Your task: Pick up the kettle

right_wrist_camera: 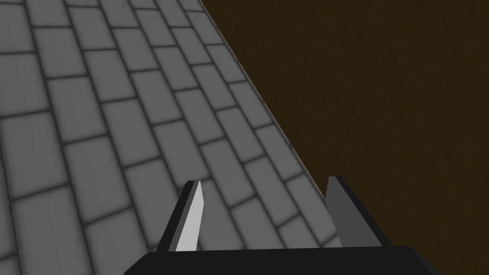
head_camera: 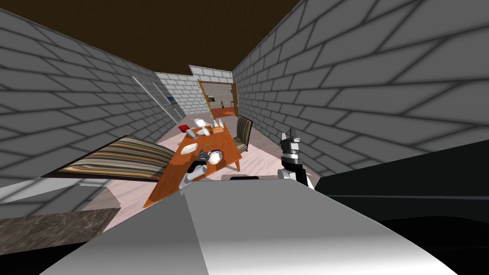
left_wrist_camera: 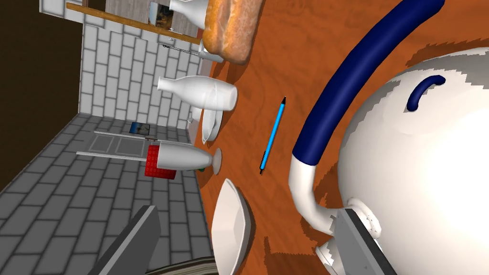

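The kettle (left_wrist_camera: 420,167) is a round white pot with a dark blue arched handle (left_wrist_camera: 334,95) and stands on the orange-brown table (left_wrist_camera: 267,62). My left gripper (left_wrist_camera: 248,238) is open right beside it. One finger (left_wrist_camera: 363,243) lies at the white foot of the handle; the other finger (left_wrist_camera: 138,243) is up in the air above the table. In the head view the kettle (head_camera: 218,156) sits at the table's near right part with the left gripper (head_camera: 204,155) at its side. My right gripper (head_camera: 290,138) is raised to the right of the table, open (right_wrist_camera: 270,215) and empty.
A white bowl (left_wrist_camera: 231,229) lies beyond the left fingers, close to the kettle. Further along the table are a blue pen (left_wrist_camera: 272,136), a goblet (left_wrist_camera: 188,158), a red box (left_wrist_camera: 160,162), a white bottle (left_wrist_camera: 198,91) and bread (left_wrist_camera: 234,28). Striped chairs (head_camera: 122,157) (head_camera: 243,131) flank the table (head_camera: 224,141).
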### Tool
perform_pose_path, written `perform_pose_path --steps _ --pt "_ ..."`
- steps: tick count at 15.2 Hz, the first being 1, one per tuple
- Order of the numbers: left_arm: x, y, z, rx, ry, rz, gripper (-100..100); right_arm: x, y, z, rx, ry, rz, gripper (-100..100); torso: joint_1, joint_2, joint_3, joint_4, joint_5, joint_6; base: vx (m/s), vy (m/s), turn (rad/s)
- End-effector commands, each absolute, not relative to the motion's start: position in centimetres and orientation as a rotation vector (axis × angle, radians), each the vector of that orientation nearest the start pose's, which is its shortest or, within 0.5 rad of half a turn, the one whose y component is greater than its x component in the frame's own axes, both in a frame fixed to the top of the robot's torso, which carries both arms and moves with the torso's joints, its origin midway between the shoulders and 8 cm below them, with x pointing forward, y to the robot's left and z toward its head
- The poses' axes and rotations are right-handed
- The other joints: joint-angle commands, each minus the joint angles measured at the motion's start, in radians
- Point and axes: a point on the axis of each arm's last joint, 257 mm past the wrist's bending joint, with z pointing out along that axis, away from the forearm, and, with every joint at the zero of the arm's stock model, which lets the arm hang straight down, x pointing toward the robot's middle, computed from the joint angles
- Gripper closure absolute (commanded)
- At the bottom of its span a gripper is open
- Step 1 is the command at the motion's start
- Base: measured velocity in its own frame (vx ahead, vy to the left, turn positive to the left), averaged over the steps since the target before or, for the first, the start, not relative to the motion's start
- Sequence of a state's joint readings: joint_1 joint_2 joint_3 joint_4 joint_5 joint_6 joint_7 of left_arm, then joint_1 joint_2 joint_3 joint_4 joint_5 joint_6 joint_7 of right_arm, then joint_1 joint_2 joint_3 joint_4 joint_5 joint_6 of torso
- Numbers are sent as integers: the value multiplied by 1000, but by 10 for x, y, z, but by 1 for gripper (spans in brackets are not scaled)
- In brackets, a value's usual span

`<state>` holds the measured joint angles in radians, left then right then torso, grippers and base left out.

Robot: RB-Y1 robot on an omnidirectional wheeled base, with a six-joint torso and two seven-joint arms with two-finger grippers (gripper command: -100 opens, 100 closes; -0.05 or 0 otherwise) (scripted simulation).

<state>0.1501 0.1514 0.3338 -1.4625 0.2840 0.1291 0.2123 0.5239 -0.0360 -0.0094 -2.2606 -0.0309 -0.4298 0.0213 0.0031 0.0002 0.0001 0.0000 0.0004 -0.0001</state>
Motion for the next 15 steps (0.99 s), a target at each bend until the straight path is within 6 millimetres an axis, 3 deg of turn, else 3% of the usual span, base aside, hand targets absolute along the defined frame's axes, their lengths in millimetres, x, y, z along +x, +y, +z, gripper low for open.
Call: perform_pose_path --steps 1,10,13,15 --pt "440 462 -353 -1862 852 -1000 -100 356 -289 -6 732 703 1258 0 0 0 0 0 0 0 -14 30 5" --pt "447 433 -364 -1993 834 -1060 -100 356 -289 -6 732 703 1258 0 1 -1 -1 0 0 0 -5 37 5" --pt "449 414 -371 -2054 816 -1092 -100 356 -289 -6 732 703 1258 0 2 -2 -1 0 0 0 8 54 2" --pt "453 425 -369 -2034 816 -1078 -100 356 -289 -6 732 703 1258 0 0 -2 -1 0 0 0 5 18 -22"
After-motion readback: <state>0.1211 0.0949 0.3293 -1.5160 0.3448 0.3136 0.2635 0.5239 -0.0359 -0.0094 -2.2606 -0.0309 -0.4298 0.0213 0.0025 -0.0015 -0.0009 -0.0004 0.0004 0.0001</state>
